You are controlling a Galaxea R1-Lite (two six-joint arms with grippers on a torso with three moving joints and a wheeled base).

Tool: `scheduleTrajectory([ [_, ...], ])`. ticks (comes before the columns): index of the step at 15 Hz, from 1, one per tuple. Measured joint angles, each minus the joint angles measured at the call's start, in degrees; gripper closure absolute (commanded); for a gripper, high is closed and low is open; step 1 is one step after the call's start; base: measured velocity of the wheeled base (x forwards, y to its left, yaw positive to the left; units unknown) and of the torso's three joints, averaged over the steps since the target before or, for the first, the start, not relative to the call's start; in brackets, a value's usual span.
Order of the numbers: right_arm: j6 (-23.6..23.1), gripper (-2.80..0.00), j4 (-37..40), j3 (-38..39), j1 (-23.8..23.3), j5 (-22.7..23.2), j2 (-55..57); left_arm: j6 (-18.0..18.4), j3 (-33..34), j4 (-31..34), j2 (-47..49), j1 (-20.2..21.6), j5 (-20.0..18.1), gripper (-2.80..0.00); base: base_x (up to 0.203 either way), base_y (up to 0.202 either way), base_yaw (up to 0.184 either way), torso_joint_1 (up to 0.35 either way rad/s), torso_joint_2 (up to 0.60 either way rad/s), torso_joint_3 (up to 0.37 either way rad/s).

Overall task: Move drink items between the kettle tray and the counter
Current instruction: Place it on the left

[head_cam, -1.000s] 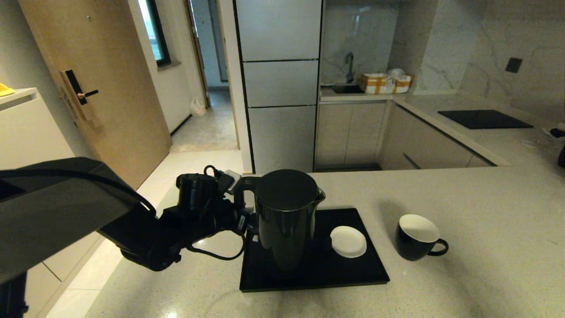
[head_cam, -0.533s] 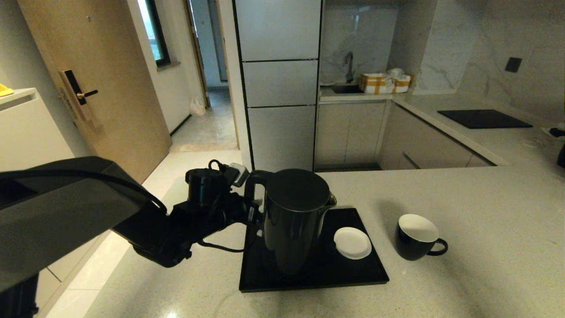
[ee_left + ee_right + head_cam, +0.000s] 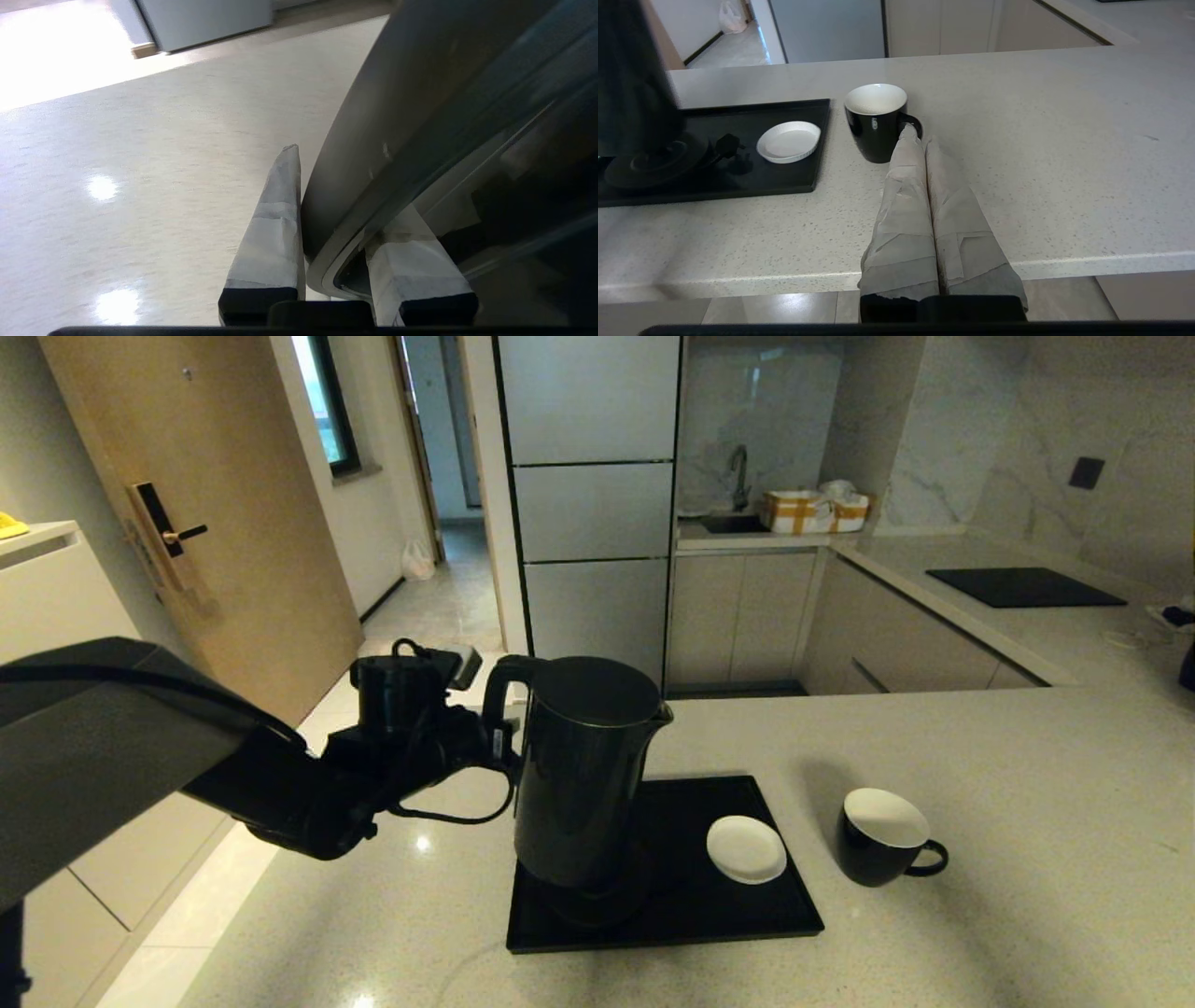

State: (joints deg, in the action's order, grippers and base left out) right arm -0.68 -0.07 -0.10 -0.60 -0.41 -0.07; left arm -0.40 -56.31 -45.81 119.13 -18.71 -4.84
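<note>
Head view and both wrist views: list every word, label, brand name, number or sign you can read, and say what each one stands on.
None can be read in any view.
kettle, held by the left gripper: plain, no visible marking.
cup: a small pale mark on its side, too small to read.
tray and saucer: no text.
boxes by the sink: taped, no legible print.

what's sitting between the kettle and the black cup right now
A small white saucer on the tray, between the lifted kettle and the cup; the head view shows it.
</note>
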Motion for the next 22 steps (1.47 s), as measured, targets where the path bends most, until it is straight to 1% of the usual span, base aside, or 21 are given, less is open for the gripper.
scheduleTrajectory([
  [3, 0.0, 0.0, 0.0, 0.0, -0.02, -0.02, 0.0, -1.28, 1.13, -0.13, -1.15, 0.89, -0.06, 0.0, 0.0, 0.0, 0.0, 0.0, 0.0, 0.0],
  [6, 0.0, 0.0, 0.0, 0.0, -0.02, -0.02, 0.0, -1.45, 2.18, -0.48, -2.07, 3.06, -0.34, 0.0, 0.0, 0.0, 0.0, 0.0, 0.0, 0.0],
  [10, 0.0, 0.0, 0.0, 0.0, -0.02, -0.04, 0.0, -0.74, 3.64, -0.24, -2.84, 9.83, -0.83, 0.0, 0.0, 0.0, 0.0, 0.0, 0.0, 0.0],
  [16, 0.02, 0.0, 0.0, 0.0, -0.02, 0.01, 0.0, -0.65, 4.72, -0.71, -1.42, 17.76, -0.21, 0.0, 0.0, 0.0, 0.0, 0.0, 0.0, 0.0],
  [20, 0.0, 0.0, 0.0, 0.0, -0.02, -0.04, 0.0, -0.32, 5.67, -1.27, 0.98, 19.84, -0.18, 0.0, 0.0, 0.0, 0.0, 0.0, 0.0, 0.0],
  [22, 0.02, 0.0, 0.0, 0.0, -0.02, 0.0, 0.0, 1.9, 6.96, -2.35, 2.41, 20.42, -0.04, 0.0, 0.0, 0.0, 0.0, 0.0, 0.0, 0.0],
])
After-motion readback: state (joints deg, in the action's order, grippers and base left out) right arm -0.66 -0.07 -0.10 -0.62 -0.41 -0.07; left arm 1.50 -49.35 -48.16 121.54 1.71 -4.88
